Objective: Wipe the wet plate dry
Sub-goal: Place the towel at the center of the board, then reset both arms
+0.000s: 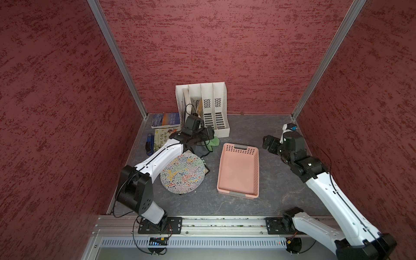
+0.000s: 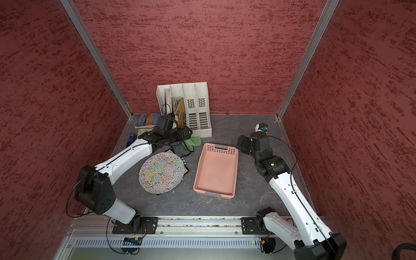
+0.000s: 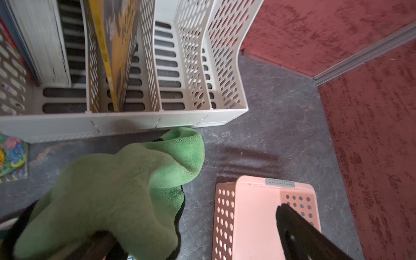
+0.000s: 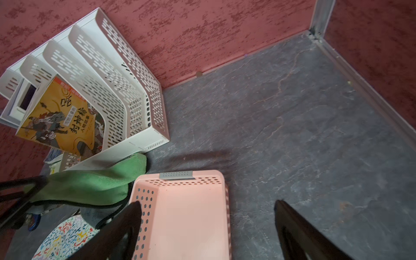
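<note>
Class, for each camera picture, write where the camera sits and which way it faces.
Top views: high above the front rail, looking down and backward at plate and basket; left arm and right arm show.
Left wrist: on left arm, facing rack and cloth; its fingers show.
Right wrist: on right arm, facing basket and back corner; its fingers show.
Shared: both wrist views show rack, cloth, basket.

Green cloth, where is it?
In a top view, the green cloth sits left of centre, between the white file rack, the pink basket and the left gripper.
</note>
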`<state>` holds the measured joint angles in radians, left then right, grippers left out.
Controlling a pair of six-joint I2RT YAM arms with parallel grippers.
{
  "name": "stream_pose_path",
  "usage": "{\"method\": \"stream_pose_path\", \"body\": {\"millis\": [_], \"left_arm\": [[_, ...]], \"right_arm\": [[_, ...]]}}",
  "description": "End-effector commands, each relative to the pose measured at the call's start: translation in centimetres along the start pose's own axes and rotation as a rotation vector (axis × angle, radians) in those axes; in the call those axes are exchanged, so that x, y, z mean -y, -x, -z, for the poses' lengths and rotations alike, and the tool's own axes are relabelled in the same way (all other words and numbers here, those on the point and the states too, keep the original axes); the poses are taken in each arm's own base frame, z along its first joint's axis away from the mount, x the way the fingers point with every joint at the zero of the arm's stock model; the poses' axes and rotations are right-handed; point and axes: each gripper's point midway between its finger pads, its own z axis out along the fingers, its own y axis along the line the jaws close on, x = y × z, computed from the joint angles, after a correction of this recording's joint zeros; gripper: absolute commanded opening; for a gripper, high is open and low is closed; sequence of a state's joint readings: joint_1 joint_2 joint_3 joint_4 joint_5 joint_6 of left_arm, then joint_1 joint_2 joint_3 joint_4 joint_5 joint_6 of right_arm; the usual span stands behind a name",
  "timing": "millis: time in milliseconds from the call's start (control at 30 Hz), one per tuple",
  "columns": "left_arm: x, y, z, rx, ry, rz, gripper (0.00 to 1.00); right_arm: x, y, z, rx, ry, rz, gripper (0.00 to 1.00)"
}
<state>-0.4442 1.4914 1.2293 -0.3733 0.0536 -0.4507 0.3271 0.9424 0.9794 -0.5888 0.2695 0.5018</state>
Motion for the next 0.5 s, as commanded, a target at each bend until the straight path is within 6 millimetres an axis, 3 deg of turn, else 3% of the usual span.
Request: {"method": "stream_pose_path", "body": {"millis": [0, 67, 133, 267, 333, 400, 467], "left_arm": [[1.2, 3.9, 5.3, 0.229, -0.038, -0.146, 1.00], [0.1, 4.3, 7.4, 0.293, -0.023, -0.187, 1.00], [0.4, 3.4, 7.8, 0.253, -0.095, -0.224, 1.00], [0.1, -2.5, 2.9, -0.255, -0.095, -0.124, 1.00], [0.4, -4.6, 1.6, -0.303, -0.043, -0.162, 1.00], [1.1, -2.8, 2.5, -0.112, -0.064, -0.181, 1.00], [-0.8, -0.6, 4.0, 0.088, -0.029, -0.117, 1.00]], "right_arm": [[4.4, 0.9, 0.7, 0.127, -0.186, -0.019, 0.98], [6.1, 0.1, 0.6, 0.143, -0.248, -0.006, 0.99], [6.8, -0.8, -0.1, 0.123, -0.262, 0.014, 0.98], [6.1, -1.1, -1.3, 0.082, -0.233, 0.015, 0.98], [5.5, -0.7, -1.8, 0.077, -0.221, 0.018, 0.98], [5.6, -0.6, -2.2, 0.075, -0.238, 0.035, 0.99], [6.7, -1.2, -2.8, 0.068, -0.294, 0.073, 0.99]]}}
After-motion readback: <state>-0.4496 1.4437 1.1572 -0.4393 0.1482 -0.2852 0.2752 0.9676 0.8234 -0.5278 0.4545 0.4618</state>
